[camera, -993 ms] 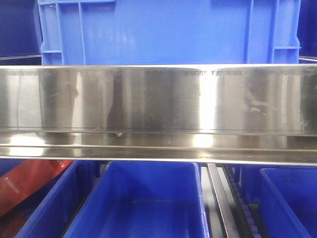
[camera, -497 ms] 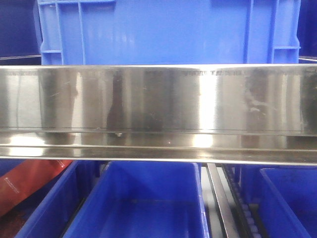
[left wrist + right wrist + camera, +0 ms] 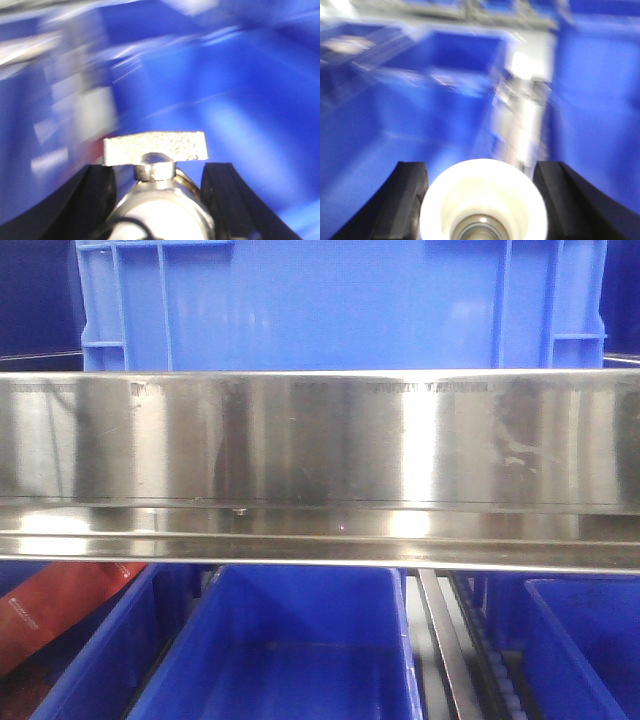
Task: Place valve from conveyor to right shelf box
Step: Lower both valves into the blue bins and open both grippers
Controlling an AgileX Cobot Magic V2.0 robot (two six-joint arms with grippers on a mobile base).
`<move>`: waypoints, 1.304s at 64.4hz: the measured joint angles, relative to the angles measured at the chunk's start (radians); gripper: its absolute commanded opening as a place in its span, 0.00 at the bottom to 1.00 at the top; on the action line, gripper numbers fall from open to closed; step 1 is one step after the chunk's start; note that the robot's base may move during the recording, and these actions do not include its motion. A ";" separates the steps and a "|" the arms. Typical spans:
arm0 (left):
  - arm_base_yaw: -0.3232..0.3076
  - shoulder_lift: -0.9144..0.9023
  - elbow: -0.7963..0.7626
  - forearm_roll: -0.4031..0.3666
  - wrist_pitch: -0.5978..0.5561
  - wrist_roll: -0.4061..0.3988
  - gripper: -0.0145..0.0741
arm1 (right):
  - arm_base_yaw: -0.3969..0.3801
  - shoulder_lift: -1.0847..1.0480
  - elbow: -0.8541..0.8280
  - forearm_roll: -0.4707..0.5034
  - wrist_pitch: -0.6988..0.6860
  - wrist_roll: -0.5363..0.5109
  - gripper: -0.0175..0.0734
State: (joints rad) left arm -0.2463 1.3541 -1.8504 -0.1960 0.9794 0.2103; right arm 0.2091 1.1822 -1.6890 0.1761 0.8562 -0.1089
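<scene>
The setting was a stainless steel shelf beam [image 3: 320, 440] stocked with blue plastic bins. In the left wrist view, nearest the camera, the left gripper [image 3: 159, 172] had its two black fingers [image 3: 97, 195] closed against either side of the valve [image 3: 155, 146]. The valve was a bright metal body with a flat, rough-cast T-handle lying crosswise on top. It was held in that gripper, with a motion-blurred blue surface and silvery streaks behind it. In the right wrist view, the right gripper [image 3: 482, 170] clamped a white round part [image 3: 482, 197] with a metal ring at its centre. Beyond it lay an open blue bin [image 3: 445, 55] and a pale strip, both blurred. In the front view, the beam ran level across the frame. Below it stood a centre bin [image 3: 300, 600] and a right bin [image 3: 590, 640], separated by a metal rail [image 3: 440, 640]. A red object [image 3: 50, 615] lay at the left. Above and behind the beam stood a blue crate [image 3: 340, 300].
</scene>
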 measured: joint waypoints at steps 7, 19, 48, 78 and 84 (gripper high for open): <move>-0.084 0.130 -0.116 -0.005 -0.007 0.000 0.04 | 0.097 0.062 -0.040 0.004 -0.024 0.000 0.02; -0.173 0.320 -0.223 -0.013 -0.011 0.000 0.04 | 0.204 0.205 -0.052 0.014 -0.076 0.000 0.02; -0.179 0.569 -0.227 0.007 0.034 0.000 0.04 | 0.222 0.496 -0.053 0.014 -0.089 0.000 0.09; -0.179 0.619 -0.230 0.014 0.119 0.000 0.85 | 0.222 0.541 -0.065 0.010 -0.050 0.000 0.82; -0.179 0.619 -0.234 0.012 0.122 -0.004 0.81 | 0.222 0.541 -0.078 0.010 -0.045 0.000 0.82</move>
State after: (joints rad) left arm -0.4254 1.9729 -2.0841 -0.1841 1.1010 0.2068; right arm 0.4311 1.7234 -1.7672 0.1861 0.8113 -0.1089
